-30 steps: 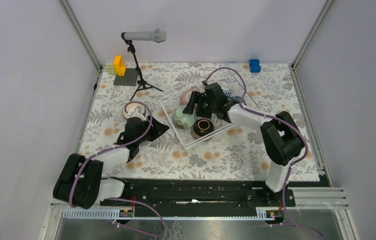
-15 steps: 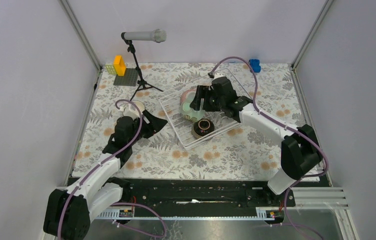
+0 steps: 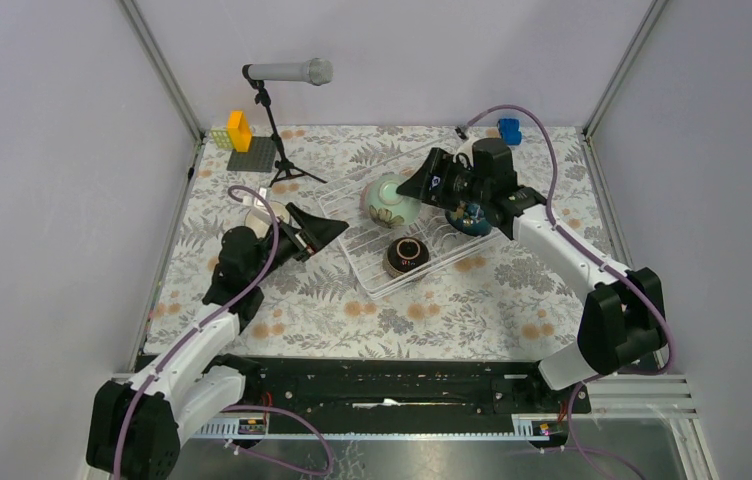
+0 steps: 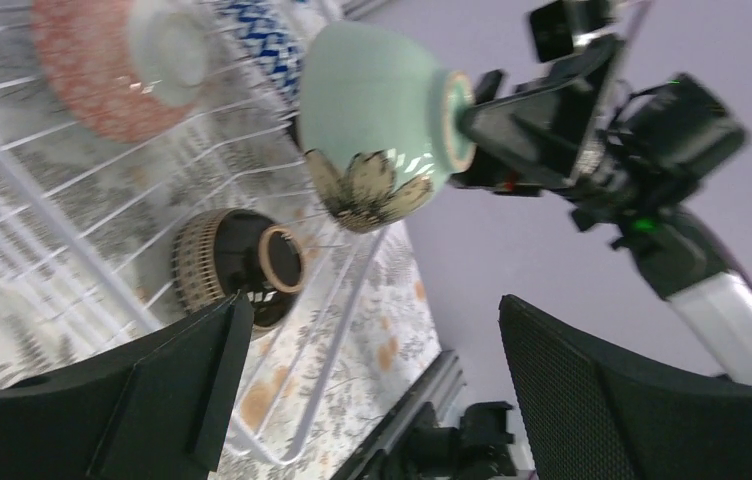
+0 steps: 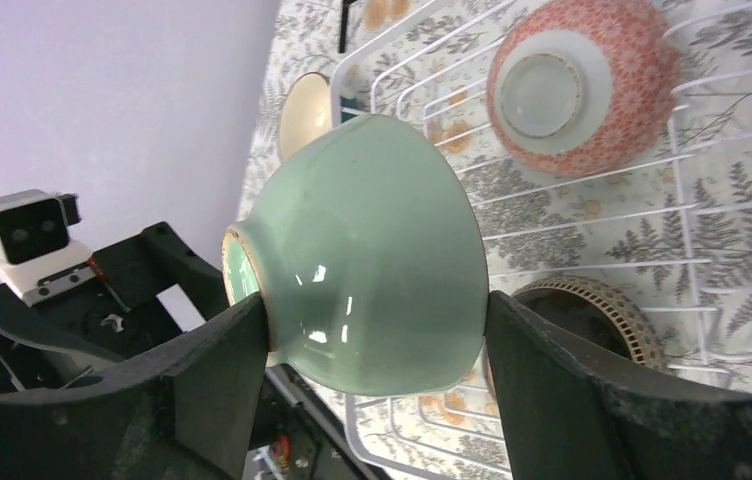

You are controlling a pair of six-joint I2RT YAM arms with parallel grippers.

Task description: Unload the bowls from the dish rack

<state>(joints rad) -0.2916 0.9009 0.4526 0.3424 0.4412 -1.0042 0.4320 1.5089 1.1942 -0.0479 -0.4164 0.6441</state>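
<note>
Currently mid-unload: my right tool [image 3: 414, 190] pinches the mint-green round ceramic bowl [image 3: 389, 202], tipped sideways above the white wire dish rack [image 3: 350, 250]. Left tool [image 3: 327, 236] is spread, facing it. Next, I reckon: handover or set-down on the floral worktop [image 3: 352, 320].

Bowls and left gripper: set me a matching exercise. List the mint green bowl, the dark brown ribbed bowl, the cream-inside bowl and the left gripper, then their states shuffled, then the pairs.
1. mint green ceramic bowl
2. dark brown ribbed bowl
3. round bowl with cream inside
4. left gripper

A. upside down in the white wire dish rack
B. open, holding nothing
C. clamped in the right gripper, held clear of the rack
D. on the floral tablecloth, outside the rack

Pairs: 1-C, 2-A, 3-D, 4-B
</note>
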